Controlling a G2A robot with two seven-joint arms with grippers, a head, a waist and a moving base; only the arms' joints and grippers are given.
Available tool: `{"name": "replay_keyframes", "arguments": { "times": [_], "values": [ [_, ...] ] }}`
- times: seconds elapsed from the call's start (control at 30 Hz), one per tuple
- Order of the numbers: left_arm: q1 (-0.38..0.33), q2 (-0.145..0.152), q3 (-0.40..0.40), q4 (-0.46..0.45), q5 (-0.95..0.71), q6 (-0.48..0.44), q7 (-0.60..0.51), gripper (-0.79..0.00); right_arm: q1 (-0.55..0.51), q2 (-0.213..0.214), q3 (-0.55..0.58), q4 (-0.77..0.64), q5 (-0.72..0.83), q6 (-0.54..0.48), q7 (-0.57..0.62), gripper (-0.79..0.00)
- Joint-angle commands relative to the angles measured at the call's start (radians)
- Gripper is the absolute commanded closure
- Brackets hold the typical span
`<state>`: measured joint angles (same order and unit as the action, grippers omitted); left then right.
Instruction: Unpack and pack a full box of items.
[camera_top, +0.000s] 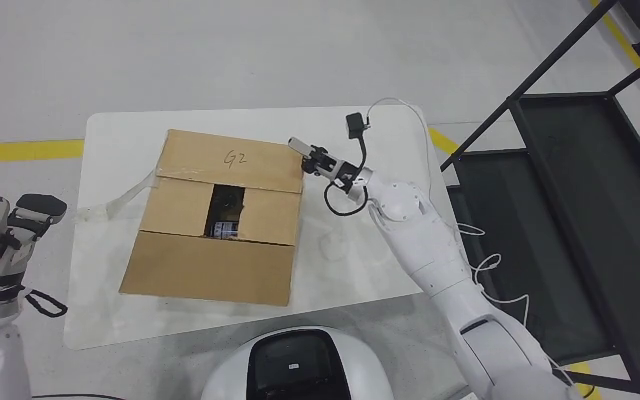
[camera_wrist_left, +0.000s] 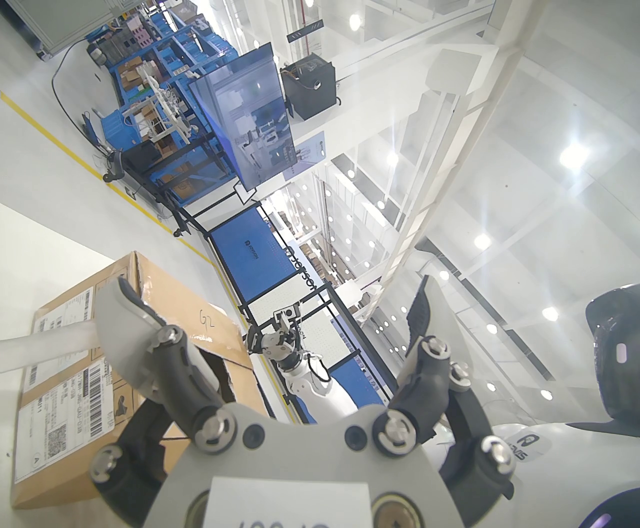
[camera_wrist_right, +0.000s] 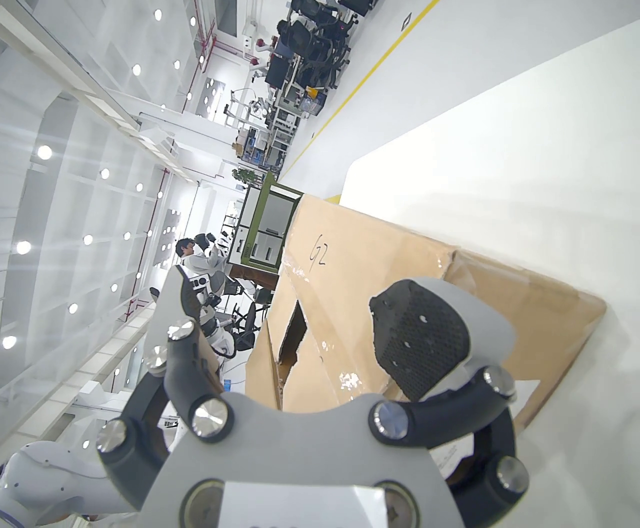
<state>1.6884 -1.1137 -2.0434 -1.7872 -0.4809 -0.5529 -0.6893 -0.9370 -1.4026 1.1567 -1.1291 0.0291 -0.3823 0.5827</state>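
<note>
The cardboard box (camera_top: 215, 265) looks stiff and likely heavy; take its marked flap (camera_top: 232, 160) by the thin edge. The right pincer (camera_top: 308, 155) is spread at that flap's corner; the left pincer (camera_wrist_left: 270, 300) is spread, well apart.

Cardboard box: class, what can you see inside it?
Through the gap in the flaps of the cardboard box, a dark interior and a small blue-and-white item show; the flaps hide everything else.

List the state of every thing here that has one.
box, top partly open, a gap between flaps shows items inside.
tape strip, peeled off, trailing from the box's side.
left gripper, open, holding nothing.
right gripper, open, at the box's far corner.
</note>
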Motion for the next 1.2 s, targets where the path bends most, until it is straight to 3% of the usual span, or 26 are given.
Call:
{"name": "replay_keyframes", "arguments": {
  "times": [0.0,0.53,0.9,1.17],
  "values": [
    [0.0,0.0,0.0,0.0,0.0,0.0,0.0,-0.785,-0.006,0.002,-0.004,-0.009,-0.024,0.016,-0.004,-0.785],
    [0.0,0.0,0.0,0.0,0.0,0.0,0.0,-0.785,-0.022,0.008,-0.018,-0.048,-0.085,0.079,-0.016,-0.785],
    [0.0,0.0,0.0,0.0,0.0,0.0,0.0,-0.785,-0.121,0.036,0.095,-0.157,0.062,0.051,0.05,-0.785],
    [0.0,0.0,0.0,0.0,0.0,0.0,0.0,-0.785,-0.145,0.042,0.097,-0.244,0.073,0.066,0.052,-0.785]
  ]
}}
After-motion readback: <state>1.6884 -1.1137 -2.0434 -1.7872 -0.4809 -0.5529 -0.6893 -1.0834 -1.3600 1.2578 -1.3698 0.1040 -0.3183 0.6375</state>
